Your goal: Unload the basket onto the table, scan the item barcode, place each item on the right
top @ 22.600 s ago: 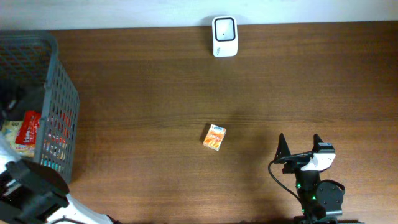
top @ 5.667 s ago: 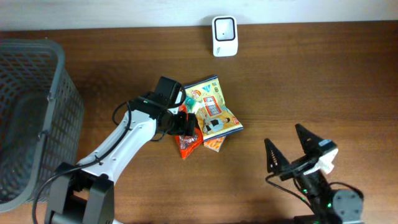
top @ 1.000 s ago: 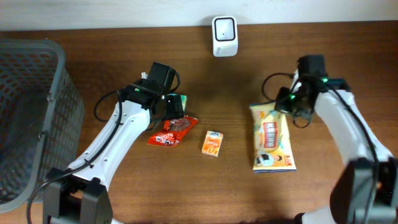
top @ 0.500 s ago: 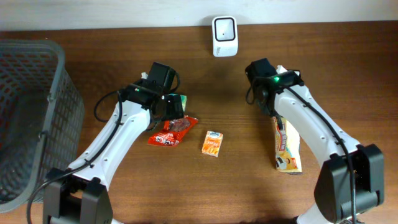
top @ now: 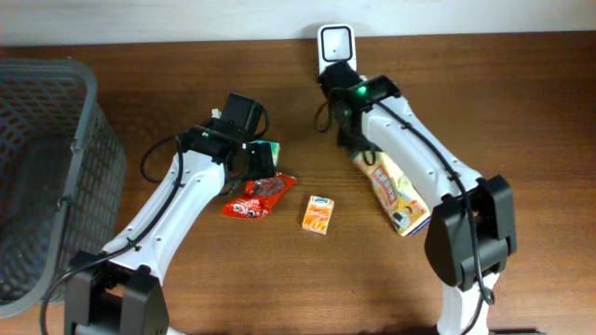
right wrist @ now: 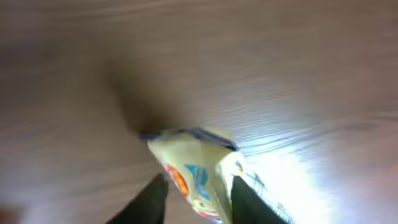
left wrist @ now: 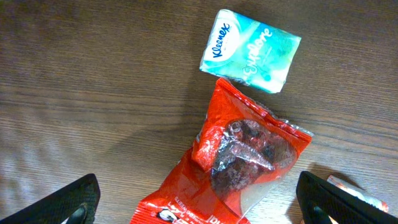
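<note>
Red packet (left wrist: pixel 245 155) lay under the spread left jaws; snack bag (right wrist: pixel 199 165) sat between right jaws, can't tell if pinched.

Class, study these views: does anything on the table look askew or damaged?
The yellow snack bag slants askew below the scanner. Its top is crumpled between the fingers of the right end effector.

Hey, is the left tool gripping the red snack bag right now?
No, the left tool is wide open, and the red snack bag lies loose on the table next to the Kleenex pack.
</note>
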You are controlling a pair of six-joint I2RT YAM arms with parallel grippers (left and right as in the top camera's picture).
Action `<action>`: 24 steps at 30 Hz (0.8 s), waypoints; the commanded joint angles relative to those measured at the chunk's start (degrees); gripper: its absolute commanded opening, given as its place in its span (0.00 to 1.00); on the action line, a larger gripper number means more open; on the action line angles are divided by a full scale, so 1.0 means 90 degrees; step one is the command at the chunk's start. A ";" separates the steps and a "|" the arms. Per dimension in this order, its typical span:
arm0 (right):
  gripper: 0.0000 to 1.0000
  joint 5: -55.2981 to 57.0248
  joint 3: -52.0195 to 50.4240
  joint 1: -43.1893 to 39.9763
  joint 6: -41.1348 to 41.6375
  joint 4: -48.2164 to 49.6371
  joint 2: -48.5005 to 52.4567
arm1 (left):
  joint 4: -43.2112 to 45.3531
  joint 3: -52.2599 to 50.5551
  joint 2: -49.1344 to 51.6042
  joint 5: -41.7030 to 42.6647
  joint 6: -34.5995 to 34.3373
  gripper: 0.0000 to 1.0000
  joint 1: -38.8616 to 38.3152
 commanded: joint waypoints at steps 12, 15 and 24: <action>0.99 -0.3881 0.3864 -0.3281 -0.2217 -0.3373 -0.0945 | 0.2001 -0.0019 0.0483 0.3859 0.2089 0.99 -0.0998; 0.99 -0.3878 0.3864 -0.3735 -0.2222 -0.3373 -0.2212 | 0.2630 -0.0019 0.1409 0.3798 0.2018 0.99 -0.1035; 0.99 -0.3381 0.3844 -0.3793 -0.2220 -0.3373 -0.3614 | 0.3713 -0.0019 0.2565 0.4801 0.1549 0.65 -0.1095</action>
